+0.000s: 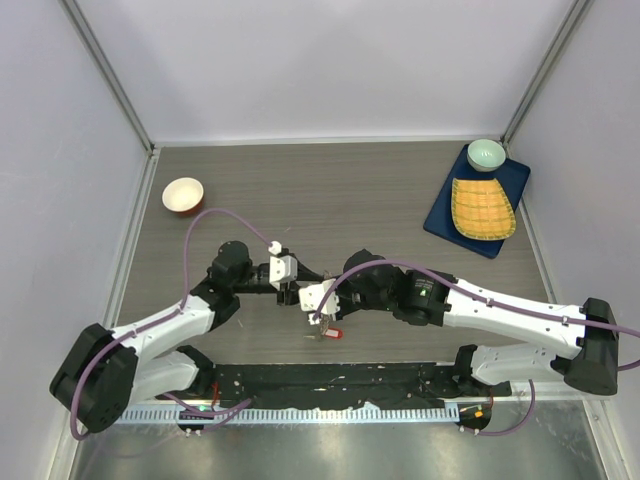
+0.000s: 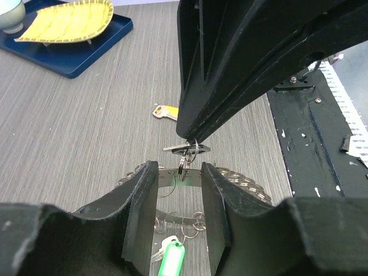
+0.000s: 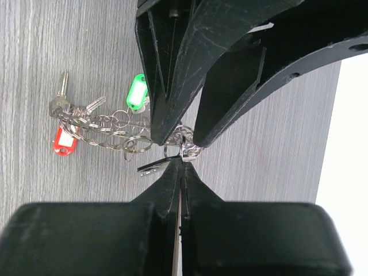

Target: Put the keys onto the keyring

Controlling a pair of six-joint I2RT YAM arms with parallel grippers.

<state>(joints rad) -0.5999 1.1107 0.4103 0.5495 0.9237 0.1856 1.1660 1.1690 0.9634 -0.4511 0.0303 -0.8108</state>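
**Right gripper [image 3: 181, 165] pinches a key [image 2: 186, 148] at the keyring [image 2: 241, 179]**

I see the right gripper closed tight on one small silver key, directly in front of the left gripper [image 2: 179, 171]. The left one is narrowly open, its fingers apart. The keyring passes just beyond their tips, low over the middle of the table [image 2: 86, 132]. A green tag [image 3: 137, 91] and a red tag [image 3: 64, 141] lie in the bunch.
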